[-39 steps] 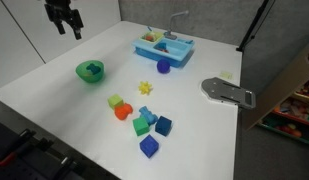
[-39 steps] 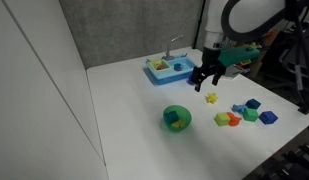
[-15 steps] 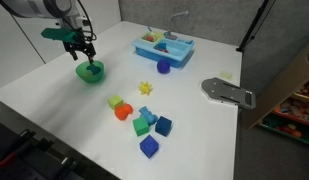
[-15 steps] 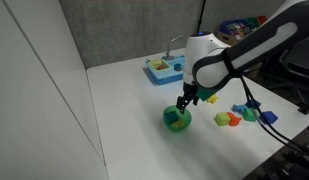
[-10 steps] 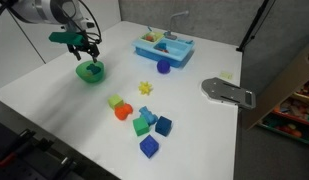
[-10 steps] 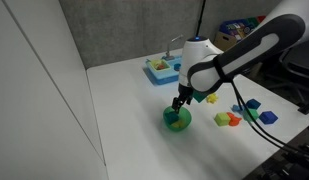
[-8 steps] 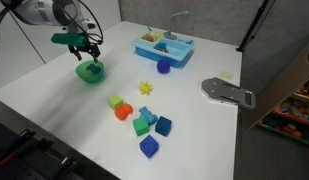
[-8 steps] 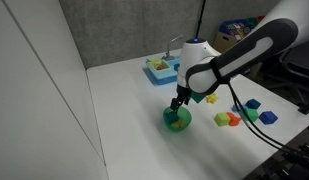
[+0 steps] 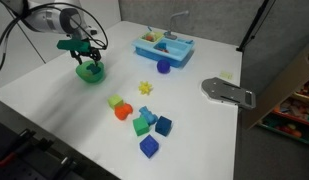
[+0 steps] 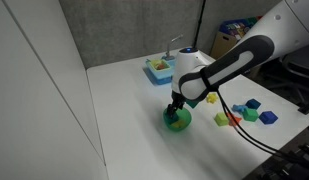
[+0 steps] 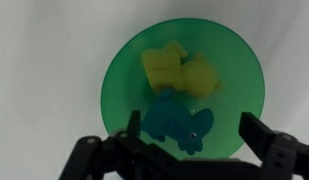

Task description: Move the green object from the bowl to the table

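- White tabletop [image 9: 54, 110] with rounded corners fills both exterior views, with a grey wall panel [image 10: 134, 30] behind it. Toward the left side in an exterior view, the gripper [image 9: 86, 62] hangs just above the bowl [image 9: 91, 74], pointing straight down into it.
- From the wrist view, the bowl [image 11: 119, 85] sits squarely under the gripper [image 11: 192, 128]. The green object [image 11: 179, 122] lies on the bowl's floor, between the spread fingers [image 11: 256, 132]. Just past it, away from the gripper, are two pale yellow pieces [image 11: 179, 70], which seem to touch it.
- The jaws stand wide apart and are released, with nothing held. Whether the fingertips are already down level with the piece cannot be told.
- As I judge it, none of the transfer itself is done: the green object is in the bowl and not on the tabletop. Only the line-up over the bowl looks complete.
- What is left is to clench on the teal piece without catching the yellow ones, lift it clear of the rim, carry it aside and set it down.
- To the right of the gripper, well apart from it, lie a yellow star [image 9: 146, 88] and a cluster of coloured blocks [image 9: 140, 120]. Bare tabletop between them and the bowl offers a landing place.
- Farther right are a blue tray [image 9: 154, 53] and a grey device [image 9: 227, 92], neither part of this job.
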`<control>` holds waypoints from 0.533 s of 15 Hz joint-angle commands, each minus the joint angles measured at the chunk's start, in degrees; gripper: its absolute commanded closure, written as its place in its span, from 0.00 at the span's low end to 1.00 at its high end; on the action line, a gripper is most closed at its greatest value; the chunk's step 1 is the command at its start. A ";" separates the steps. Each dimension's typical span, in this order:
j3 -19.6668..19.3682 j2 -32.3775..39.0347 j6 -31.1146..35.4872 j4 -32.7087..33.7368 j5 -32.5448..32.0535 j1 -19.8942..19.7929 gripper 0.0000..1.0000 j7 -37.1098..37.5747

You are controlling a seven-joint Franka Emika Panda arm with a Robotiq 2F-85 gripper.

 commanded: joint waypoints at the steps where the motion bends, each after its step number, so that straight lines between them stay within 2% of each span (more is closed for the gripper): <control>1: 1.29 3.37 -0.47 4.16 0.90 -1.16 0.00 -3.47; 8: 0.89 7.34 -0.67 7.79 0.14 -0.25 0.00 -4.37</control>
